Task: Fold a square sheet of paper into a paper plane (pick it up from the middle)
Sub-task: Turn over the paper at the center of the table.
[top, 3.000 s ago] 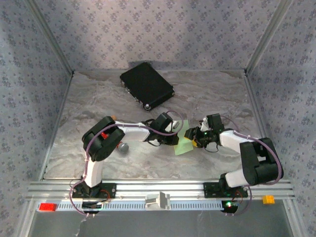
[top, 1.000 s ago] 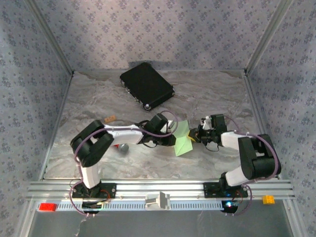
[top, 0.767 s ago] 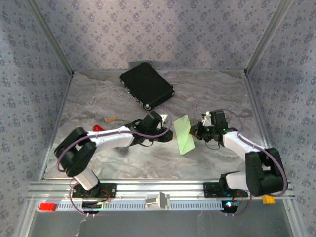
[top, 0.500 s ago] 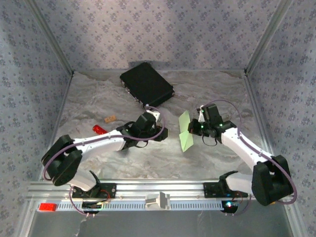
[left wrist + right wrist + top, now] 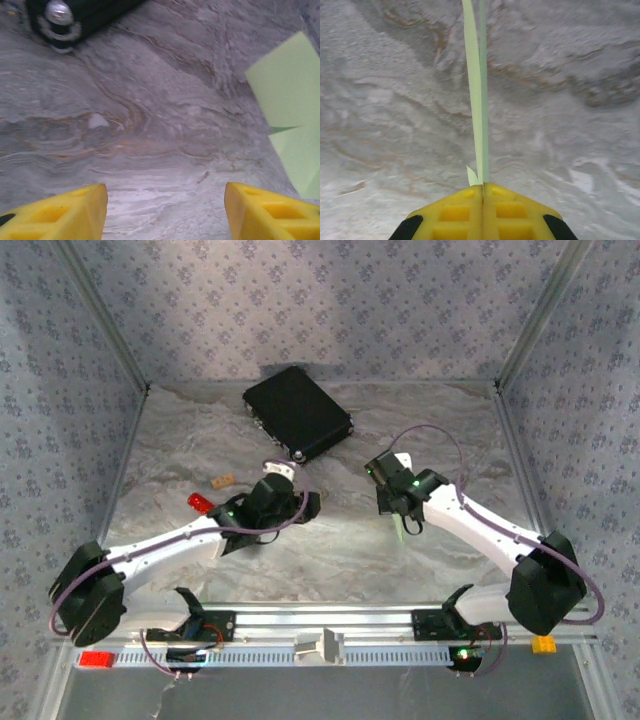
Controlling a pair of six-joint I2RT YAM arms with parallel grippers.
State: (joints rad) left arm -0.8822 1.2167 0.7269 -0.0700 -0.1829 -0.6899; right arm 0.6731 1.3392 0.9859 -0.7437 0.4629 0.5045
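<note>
Far back on the marbled table (image 5: pixel 440 420), a black case (image 5: pixel 297 412); nearer left, a red tool (image 5: pixel 200 502) near a tan block (image 5: pixel 224 480).

Case (image 5: pixel 297 413) sits at the back of the bench (image 5: pixel 440 430), left of centre. In front of it, mid-bench, is the left hand (image 5: pixel 308 504). Off to its right, well apart, comes the right hand (image 5: pixel 403 521), the sheet of paper (image 5: pixel 477 100) pinched edge-on in it. Left of the left hand lies the tool (image 5: pixel 200 502), the small block (image 5: pixel 224 480) just behind that
</note>
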